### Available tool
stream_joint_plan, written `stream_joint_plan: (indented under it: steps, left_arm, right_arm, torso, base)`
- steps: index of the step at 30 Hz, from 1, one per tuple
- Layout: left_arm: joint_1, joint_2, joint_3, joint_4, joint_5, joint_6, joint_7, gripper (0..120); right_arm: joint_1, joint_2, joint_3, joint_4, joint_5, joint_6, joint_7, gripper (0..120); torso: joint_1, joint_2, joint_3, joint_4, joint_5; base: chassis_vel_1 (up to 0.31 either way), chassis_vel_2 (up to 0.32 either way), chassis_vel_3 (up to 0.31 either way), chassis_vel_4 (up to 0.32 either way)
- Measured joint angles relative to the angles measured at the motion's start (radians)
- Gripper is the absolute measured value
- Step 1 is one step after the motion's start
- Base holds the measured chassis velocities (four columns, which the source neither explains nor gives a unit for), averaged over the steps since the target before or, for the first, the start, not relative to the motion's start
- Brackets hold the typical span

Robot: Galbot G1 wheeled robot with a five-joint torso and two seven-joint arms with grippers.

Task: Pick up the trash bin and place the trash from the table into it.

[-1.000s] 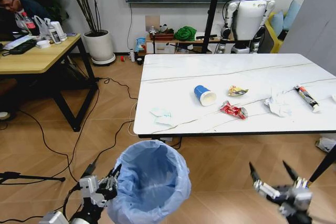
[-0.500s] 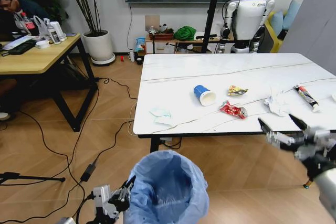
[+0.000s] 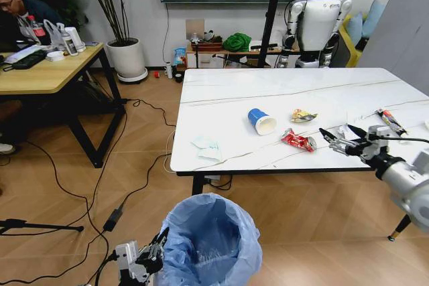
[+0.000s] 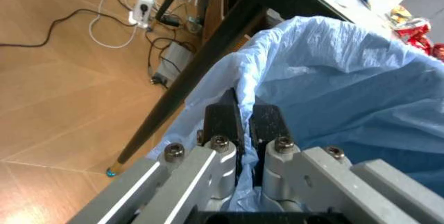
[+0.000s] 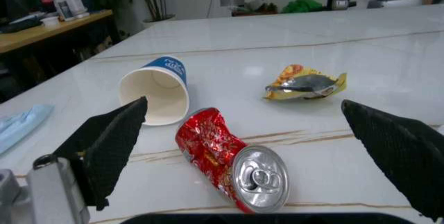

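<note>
Two grippers were at work. Biggest item, the table point(image 3: 221, 85), lay under the right gripper point(image 3: 343, 136), jaws spread wide, with the crushed red can point(image 5: 232, 161) just ahead of them. Left gripper point(image 4: 242, 122) was pinched on the trash bin point(image 3: 211, 242) liner rim. Risks: thin bag could tear or slip; the can could roll from a glancing finger toward the blue cup point(image 5: 158, 94).

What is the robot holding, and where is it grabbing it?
The left end effector pinches the trash bin by its bag-lined rim. The right end effector is open, holding nothing.
</note>
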Motion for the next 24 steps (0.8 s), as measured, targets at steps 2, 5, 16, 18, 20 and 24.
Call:
stream_joint_plan:
  steps: [2, 5, 16, 18, 20, 24]
  left_arm:
    - [0.0, -0.003, -0.001, 0.0, 0.003, 0.0, 0.0, 0]
    - [-0.001, -0.013, -0.009, 0.002, 0.008, 0.0, 0.001, 0]
    - [-0.002, -0.03, -0.023, 0.003, 0.004, -0.005, 0.002, 0]
    - [-0.001, -0.036, -0.024, 0.003, 0.005, -0.006, 0.002, 0]
    - [0.0, -0.036, -0.024, 0.003, 0.005, -0.007, 0.002, 0]
    - [-0.001, -0.039, -0.027, 0.003, 0.005, -0.008, 0.002, 0]
  right_arm:
    - [0.015, 0.005, -0.019, -0.006, -0.001, -0.002, 0.001, 100]
    - [0.081, 0.032, -0.098, -0.036, -0.017, -0.006, 0.006, 100]
    - [0.178, 0.069, -0.192, -0.107, -0.054, -0.003, -0.001, 100]
    - [0.203, 0.069, -0.209, -0.127, -0.058, -0.003, -0.002, 100]
    - [0.207, 0.069, -0.212, -0.131, -0.059, -0.003, -0.002, 100]
    - [0.227, 0.069, -0.232, -0.16, -0.066, -0.005, -0.003, 100]
  torso:
    - [0.0, 0.0, 0.0, 0.0002, 0.0]
    - [0.0, 0.0, 0.0, -0.0001, 0.0001]
    - [0.0, 0.0, 0.0, 0.0, 0.0]
    - [0.0, 0.0, 0.0, 0.0001, 0.0]
    - [0.0, 0.0, 0.0, 0.0001, 0.0]
    - [0.0, 0.0, 0.0, 0.0, 0.0001]
  base:
    - [0.0, 0.0, 0.0, 0.0]
    - [0.0, 0.0, 0.0, 0.0]
    - [0.0, 0.0, 0.0, 0.0]
    - [0.0, 0.0, 0.0, 0.0]
    - [0.0, 0.0, 0.0, 0.0]
    - [0.0, 0.0, 0.0, 0.0]
